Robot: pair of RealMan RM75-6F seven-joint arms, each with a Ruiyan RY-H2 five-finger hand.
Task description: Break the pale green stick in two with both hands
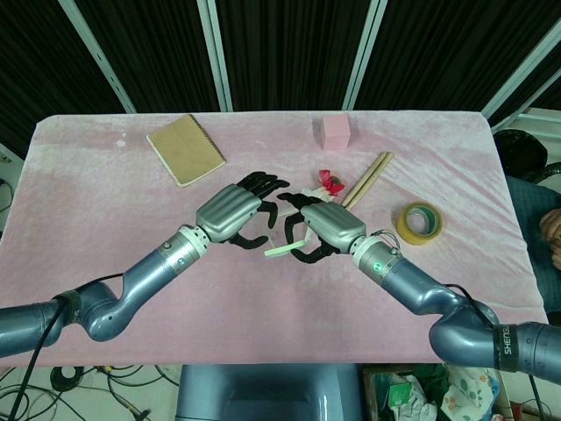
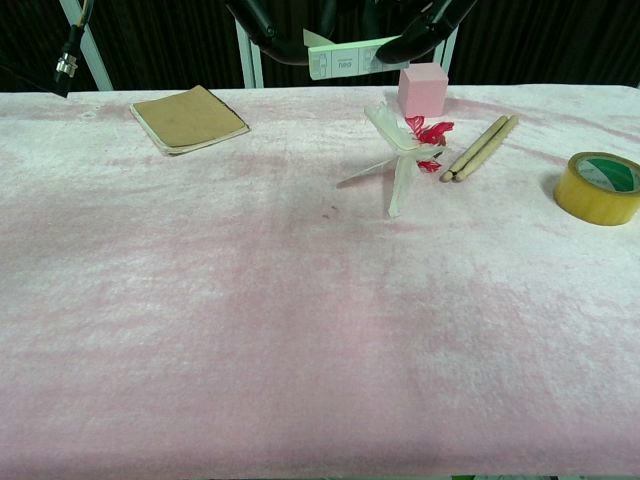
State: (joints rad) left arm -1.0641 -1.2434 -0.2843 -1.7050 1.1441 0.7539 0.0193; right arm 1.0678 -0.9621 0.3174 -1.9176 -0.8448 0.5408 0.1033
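Left robot hand (image 1: 230,213) and right robot hand (image 1: 331,225) meet above the table, fingers curled.

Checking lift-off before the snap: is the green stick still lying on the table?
No. In the chest view the pale green stick is up in the air between the left hand and right hand, clear of the pink cloth.

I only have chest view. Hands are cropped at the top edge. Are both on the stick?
Observer: In head view the right hand grips the pale green stick; the left hand is curled beside it, and I cannot tell whether it touches.
Operator: Stick still whole?
Observer: Head view shows most of its pale length reaching left from the right hand's fingertips; the rest is hidden.
Operator: Hands over the clutter?
Observer: No, they are nearer the robot than the red-and-white item and the wooden sticks.
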